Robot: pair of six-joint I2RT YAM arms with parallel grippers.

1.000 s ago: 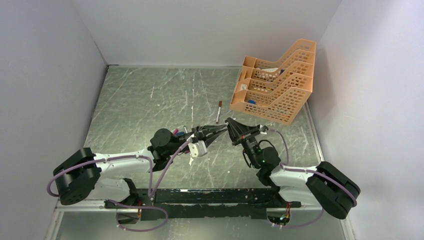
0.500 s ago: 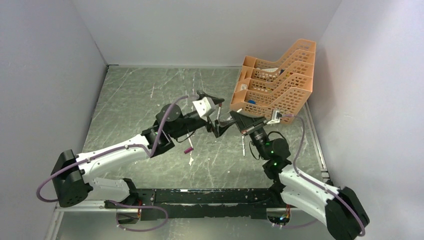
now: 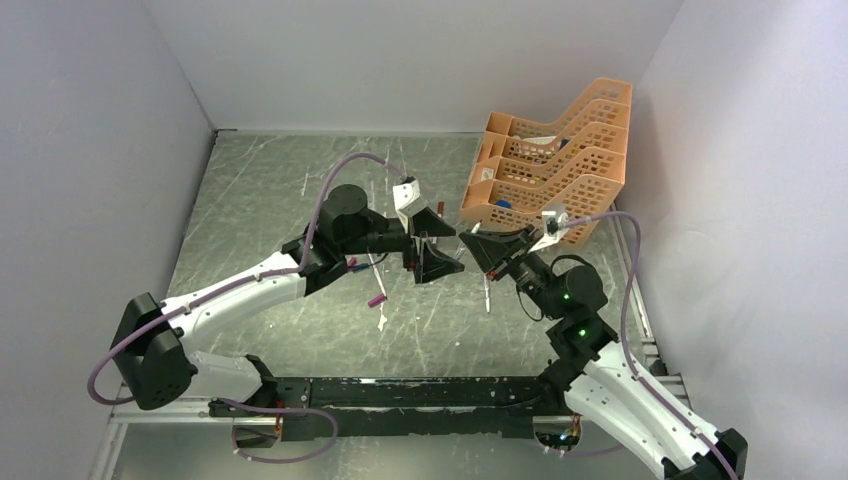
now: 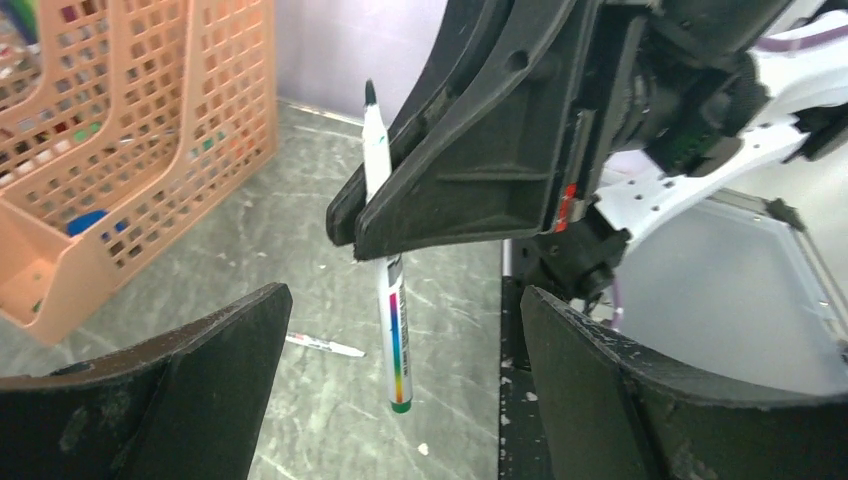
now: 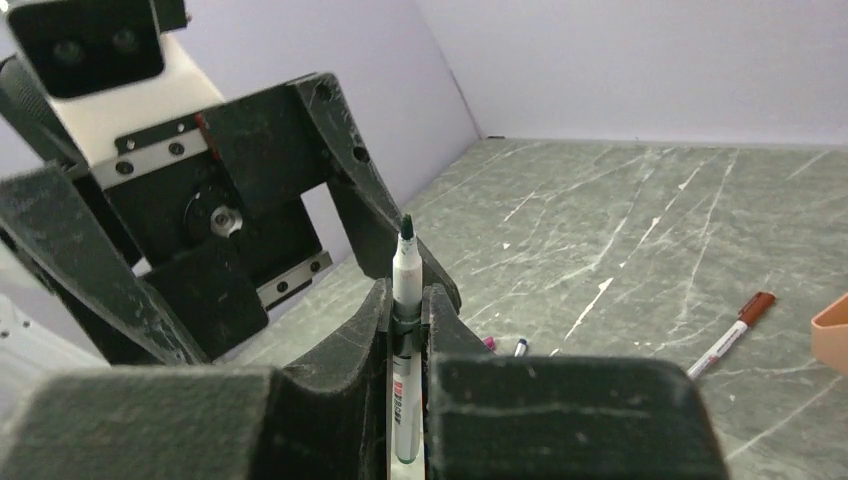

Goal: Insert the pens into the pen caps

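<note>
My right gripper [image 5: 405,295] is shut on a silvery-white pen [image 5: 405,270], held upright with its dark tip uncapped and pointing up. In the left wrist view that pen [image 4: 388,300] hangs below the right gripper's black fingers [image 4: 470,150]. My left gripper [image 4: 400,295] faces it, open wide with nothing in it, one jaw on each side of the pen and clear of it. In the top view the left gripper [image 3: 450,250] and the right gripper [image 3: 472,243] meet above mid-table. A pink cap [image 3: 377,299] lies on the table. Another pen [image 3: 487,290] lies below the right gripper.
An orange mesh tray [image 3: 550,170] stands at the back right, close behind the right gripper. A pen with a red-brown cap [image 5: 735,332] lies on the table near the tray. A pink cap [image 5: 489,342] and a blue-tipped piece [image 5: 520,347] lie beyond my right fingers.
The left gripper has opened wide and turned to face the right gripper. The right arm has risen a little and turned with its pen. A pink cap now lies mid-table.
</note>
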